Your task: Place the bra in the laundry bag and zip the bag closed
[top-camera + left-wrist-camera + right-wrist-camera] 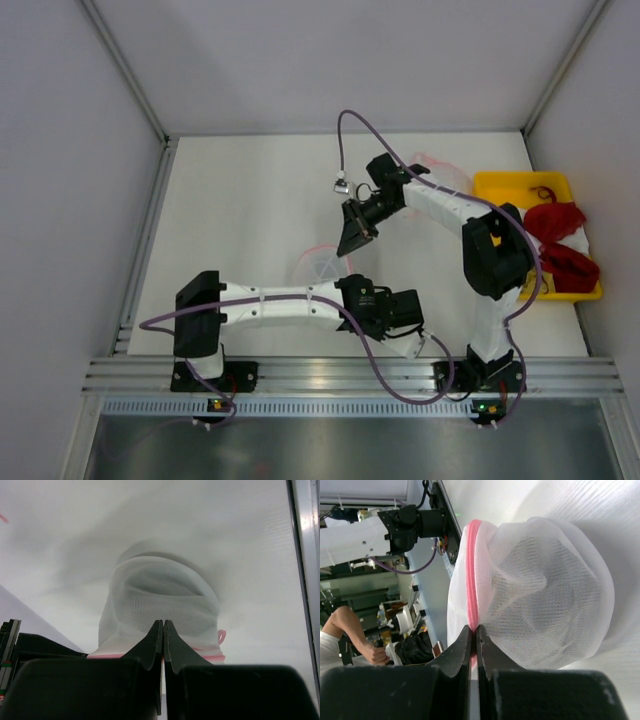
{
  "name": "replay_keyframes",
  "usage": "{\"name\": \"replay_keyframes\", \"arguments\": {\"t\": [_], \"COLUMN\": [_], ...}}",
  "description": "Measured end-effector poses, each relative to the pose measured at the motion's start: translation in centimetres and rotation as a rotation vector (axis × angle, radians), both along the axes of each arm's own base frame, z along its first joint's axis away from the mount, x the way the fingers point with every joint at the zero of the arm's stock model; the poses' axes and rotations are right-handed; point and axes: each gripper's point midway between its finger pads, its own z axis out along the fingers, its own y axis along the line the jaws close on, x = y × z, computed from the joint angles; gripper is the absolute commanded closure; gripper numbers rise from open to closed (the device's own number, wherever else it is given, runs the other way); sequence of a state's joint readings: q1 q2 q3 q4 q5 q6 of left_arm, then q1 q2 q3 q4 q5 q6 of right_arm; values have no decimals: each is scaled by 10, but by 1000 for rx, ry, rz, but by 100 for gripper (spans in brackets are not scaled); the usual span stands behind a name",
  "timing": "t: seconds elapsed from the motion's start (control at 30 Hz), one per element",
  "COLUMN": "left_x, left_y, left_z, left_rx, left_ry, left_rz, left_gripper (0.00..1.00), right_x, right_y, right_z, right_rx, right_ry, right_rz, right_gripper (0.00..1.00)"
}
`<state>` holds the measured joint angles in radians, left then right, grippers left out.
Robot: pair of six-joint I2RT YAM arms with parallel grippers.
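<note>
Grippers: your left gripper (163,624) is clamped tight on the pink-trimmed edge of the round translucent white mesh laundry bag (160,600) | your right gripper (474,629) is pinched fully closed on its pink zip trim | bag sits between both grippers, mid-way across the white table (240,220), well left of the yellow tray (500,185) of red garments (555,220)

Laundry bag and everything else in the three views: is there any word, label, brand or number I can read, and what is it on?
No text can be read in any view.
laundry bag: plain mesh, no tag or print showing.
pink zip trim: no lettering visible.
yellow tray: no marking visible.
clutter behind the table: too small and blurred to read.
</note>
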<state>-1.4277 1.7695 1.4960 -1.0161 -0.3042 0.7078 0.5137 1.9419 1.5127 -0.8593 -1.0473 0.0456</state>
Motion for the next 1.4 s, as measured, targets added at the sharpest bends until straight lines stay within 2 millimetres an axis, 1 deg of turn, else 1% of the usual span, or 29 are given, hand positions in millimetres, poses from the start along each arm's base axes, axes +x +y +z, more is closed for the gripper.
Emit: {"name": "replay_keyframes", "arguments": {"t": [0.07,0.13,0.17,0.23,0.27,0.33,0.37,0.43,0.53,0.67,0.77,0.83,0.9,0.93,1.0,1.03,1.1,1.13,1.2,1.23,1.27,1.4], "left_x": [-4,-5,-4,-3,-2,-3,-2,1,9,17,20,24,30,33,41,44,48,50,50,50,50,47], "left_y": [-1,-1,0,0,0,0,0,-1,-4,-7,-8,-10,-10,-11,-12,-12,-11,-11,-10,-11,-11,-12], "left_z": [-1,0,0,1,1,1,1,2,4,7,8,8,7,6,6,5,6,6,6,6,6,4], "left_rx": [-1,-4,-5,-4,-5,-10,-12,-17,-26,-38,-43,-45,-41,-41,-41,-41,-39,-39,-38,-38,-38,-41], "left_ry": [9,11,8,1,-1,5,6,6,4,0,0,0,0,-1,-3,-4,-6,-7,-6,-6,-6,8], "left_rz": [-8,-8,-4,1,5,14,19,28,48,68,75,84,95,101,114,117,125,127,126,125,123,118], "left_gripper": [100,100,100,100,100,100,100,100,100,100,100,100,100,100,100,100,100,100,100,100,100,100], "right_x": [6,9,10,11,10,13,15,19,25,33,30,21,8,3,-10,-14,-21,-23,-26,-27,-27,-26], "right_y": [2,4,4,5,5,4,4,1,-6,-24,-32,-37,-39,-39,-40,-39,-36,-35,-32,-32,-31,-31], "right_z": [2,3,3,1,1,0,0,-2,-7,-10,-7,-4,-2,-1,-2,-3,-4,-4,-2,-1,-1,0], "right_rx": [2,5,5,2,-2,-5,-8,-18,-40,-70,-75,-73,-62,-58,-56,-55,-52,-48,-38,-35,-31,-29], "right_ry": [-9,-12,-9,4,9,-1,-7,-28,-50,-61,-60,-46,-21,-11,20,33,52,57,62,65,65,67], "right_rz": [-8,-10,-10,-14,-16,-21,-24,-30,-44,-68,-71,-66,-51,-46,-33,-26,-13,-8,1,4,6,5], "right_gripper": [100,100,98,81,65,49,38,33,32,31,33,37,42,48,55,61,68,75,85,95,99,100]}}
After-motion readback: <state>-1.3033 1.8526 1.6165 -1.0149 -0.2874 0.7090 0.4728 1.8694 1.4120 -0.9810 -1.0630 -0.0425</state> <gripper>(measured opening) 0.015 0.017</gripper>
